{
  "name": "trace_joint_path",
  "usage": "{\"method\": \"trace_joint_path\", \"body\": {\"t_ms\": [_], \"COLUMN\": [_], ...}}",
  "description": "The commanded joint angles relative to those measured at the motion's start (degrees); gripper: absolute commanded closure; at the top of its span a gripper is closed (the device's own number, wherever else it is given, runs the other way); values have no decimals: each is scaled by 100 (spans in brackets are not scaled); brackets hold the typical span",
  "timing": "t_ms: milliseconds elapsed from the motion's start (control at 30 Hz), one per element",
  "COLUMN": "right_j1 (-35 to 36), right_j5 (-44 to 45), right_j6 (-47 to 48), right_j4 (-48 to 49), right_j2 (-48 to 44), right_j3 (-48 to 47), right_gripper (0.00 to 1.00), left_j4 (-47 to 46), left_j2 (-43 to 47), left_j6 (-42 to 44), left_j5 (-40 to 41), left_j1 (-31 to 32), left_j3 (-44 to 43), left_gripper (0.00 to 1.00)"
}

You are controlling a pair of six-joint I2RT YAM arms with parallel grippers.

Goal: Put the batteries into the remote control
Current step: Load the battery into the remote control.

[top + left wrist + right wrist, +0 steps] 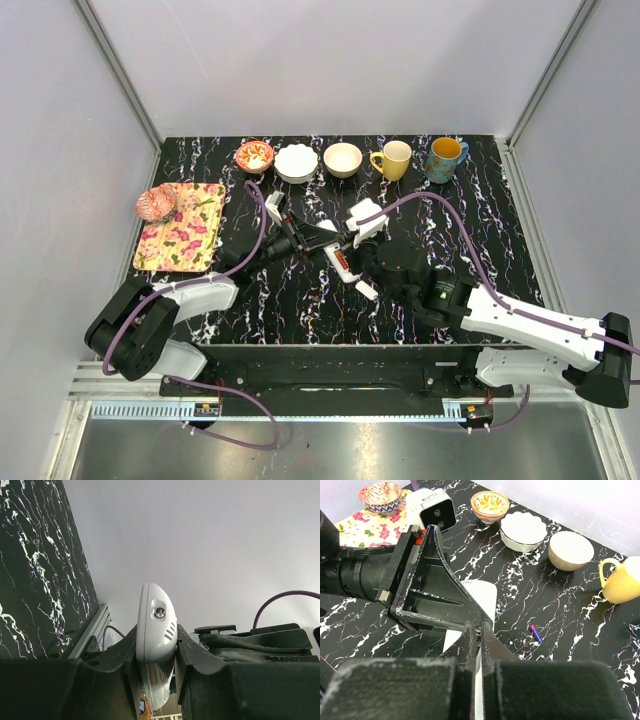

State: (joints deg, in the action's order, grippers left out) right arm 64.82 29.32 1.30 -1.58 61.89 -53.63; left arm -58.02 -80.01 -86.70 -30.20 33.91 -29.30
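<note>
The remote control [156, 622] is held clamped between the fingers of the left gripper [157, 642]. The right gripper [479, 628] is pressed shut just beside the remote control, and nothing is seen between its fingers. A dark purplish battery [536, 634] is seen on the table [570, 605], right of the remote control. The remote control should be kept steady, and the battery gripped at its middle.
</note>
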Motion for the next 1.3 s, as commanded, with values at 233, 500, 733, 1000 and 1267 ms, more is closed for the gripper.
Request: {"method": "trace_joint_path", "body": {"t_ms": [233, 500, 733, 1000, 1267], "right_j1": [66, 57, 57, 57, 66], "right_j5": [74, -75, -348, -656, -630], "right_j6": [160, 169, 142, 72, -104], "right_j4": [-123, -448, -746, -1072, -1248], "right_j2": [-186, -186, -317, -344, -441], "right_j3": [177, 124, 160, 142, 265], "right_gripper": [100, 100, 100, 100, 100], "left_j4": [-500, -535, -535, -509, -465], "left_j2": [126, 143, 108, 143, 196], "left_j6": [-84, -76, -84, -93, -49], "left_j5": [-92, -92, -144, -180, -197], "left_j1": [28, 28, 10, -42, -87], "left_j3": [-252, -260, -366, -471, -471], "left_gripper": [100, 100, 100, 100, 100]}}
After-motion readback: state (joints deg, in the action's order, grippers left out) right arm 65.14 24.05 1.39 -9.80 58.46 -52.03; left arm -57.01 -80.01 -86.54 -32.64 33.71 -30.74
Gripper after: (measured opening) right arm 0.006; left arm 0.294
